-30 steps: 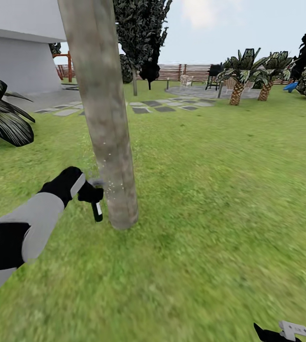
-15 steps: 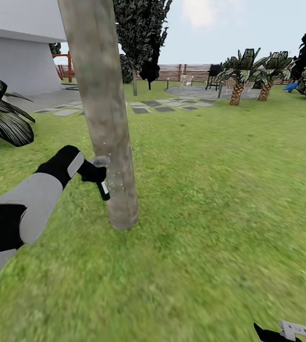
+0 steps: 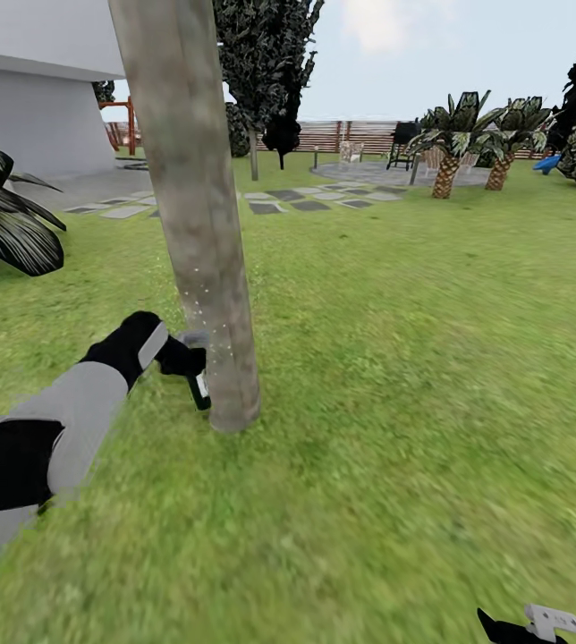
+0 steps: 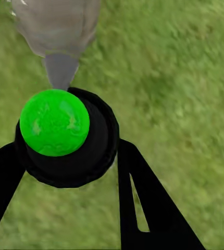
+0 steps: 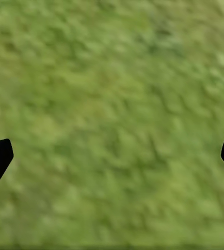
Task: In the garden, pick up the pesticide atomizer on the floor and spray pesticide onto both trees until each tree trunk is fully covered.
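Observation:
The thick mottled grey-brown tree trunk [image 3: 200,224] leans up from the lawn just ahead of me. Fine pale pesticide specks [image 3: 206,315] dot its lower part. My left gripper [image 3: 188,360] is shut on the pesticide atomizer [image 3: 200,390], a dark bottle with a white label, held low against the trunk's left side near its base. In the left wrist view the atomizer's green spot [image 4: 54,122] sits between the black fingers [image 4: 143,208], and its grey trigger head [image 4: 60,67] points at the trunk [image 4: 57,23]. My right gripper [image 5: 112,156] hangs open over grass.
A broad-leaved dark bush [image 3: 6,224] stands at the left. Behind it is a white building [image 3: 38,98]. Stepping stones [image 3: 297,199], a slimmer tree [image 3: 266,54], two short palms [image 3: 453,148] and a brown slat fence [image 3: 360,134] lie beyond. Open lawn [image 3: 431,376] spreads to the right.
My left arm lifted the atomizer up along the trunk, then brought it back down. It now sits low again and slightly closer to the trunk base. The right arm has stayed still.

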You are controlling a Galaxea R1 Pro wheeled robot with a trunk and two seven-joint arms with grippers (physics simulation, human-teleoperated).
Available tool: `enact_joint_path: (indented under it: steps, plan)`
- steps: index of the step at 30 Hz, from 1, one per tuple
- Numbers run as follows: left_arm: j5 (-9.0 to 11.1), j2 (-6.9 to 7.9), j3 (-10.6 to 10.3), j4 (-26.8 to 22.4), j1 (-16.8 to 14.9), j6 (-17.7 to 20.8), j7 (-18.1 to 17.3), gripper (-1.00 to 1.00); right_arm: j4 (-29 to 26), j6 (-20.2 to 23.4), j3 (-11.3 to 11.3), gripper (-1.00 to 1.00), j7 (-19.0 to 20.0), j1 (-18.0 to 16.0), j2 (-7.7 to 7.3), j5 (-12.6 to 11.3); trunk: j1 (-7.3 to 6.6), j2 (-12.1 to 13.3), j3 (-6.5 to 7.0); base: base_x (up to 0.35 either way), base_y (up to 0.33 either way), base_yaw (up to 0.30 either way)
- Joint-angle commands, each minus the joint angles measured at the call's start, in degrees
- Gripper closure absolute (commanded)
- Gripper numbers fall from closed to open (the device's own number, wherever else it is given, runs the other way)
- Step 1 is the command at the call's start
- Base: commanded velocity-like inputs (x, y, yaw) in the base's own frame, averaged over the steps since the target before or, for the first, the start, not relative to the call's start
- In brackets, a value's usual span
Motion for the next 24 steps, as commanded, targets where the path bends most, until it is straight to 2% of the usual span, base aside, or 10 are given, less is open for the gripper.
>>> enact_joint_path:
  steps: [1,3,4,8,10,12,13,18,21,24]
  plan:
    - [-0.07,-0.05,-0.05,-0.14,-2.09,0.57,0.09,1.0,0.0,0.0,-0.03,-1.0,0.0,0.0,-0.01,0.0,0.01,0.0,-0.01,0.0,0.0,0.0]
    - [-0.14,-0.1,-0.03,-0.2,-7.0,1.18,0.16,1.0,0.0,0.0,-0.05,-1.0,0.0,0.0,-0.02,0.0,0.01,0.0,-0.01,0.0,0.0,0.0]
    - [-0.31,-0.15,-0.08,-0.24,-8.1,1.26,0.17,1.0,0.0,0.0,-0.06,-1.0,0.0,0.0,-0.01,0.0,0.01,0.0,-0.01,0.0,0.0,0.0]
    - [-0.69,0.02,-0.23,-0.1,-8.37,1.27,0.18,1.0,0.0,0.0,-0.06,-1.0,0.0,0.0,-0.02,0.0,0.01,0.0,-0.01,0.0,0.0,0.0]
    - [-0.65,0.02,-0.19,0.12,-5.17,0.77,0.22,1.0,0.0,0.0,-0.05,-1.0,0.0,0.0,-0.02,0.0,0.01,0.0,-0.01,0.0,0.0,0.0]
    - [-0.55,-0.08,-0.12,-0.32,0.46,0.16,0.25,1.0,0.0,0.0,-0.03,-1.0,0.0,0.0,-0.01,0.0,0.01,0.0,-0.01,0.0,0.0,0.0]
    - [-0.59,-0.52,-0.09,-0.4,3.9,-2.51,0.28,1.0,0.0,0.0,0.0,-1.0,0.0,0.0,0.01,0.0,0.01,0.0,-0.01,0.0,0.0,0.0]
    - [-0.93,-1.74,-0.09,-0.23,11.63,-10.2,0.99,1.0,0.14,0.0,0.03,-1.0,0.0,0.0,0.01,0.08,0.01,0.0,-0.01,0.0,0.0,0.0]
    - [-0.78,-1.65,-0.08,0.05,12.89,-12.38,4.63,1.0,0.16,0.0,0.02,-1.0,0.0,0.0,-0.01,0.09,0.01,0.0,-0.01,0.0,0.0,0.0]
    - [-0.42,-1.52,-0.03,-0.4,14.57,-12.94,5.94,1.0,0.17,0.0,0.01,-1.0,0.0,0.0,-0.02,0.09,0.01,0.0,-0.01,0.0,0.0,0.0]
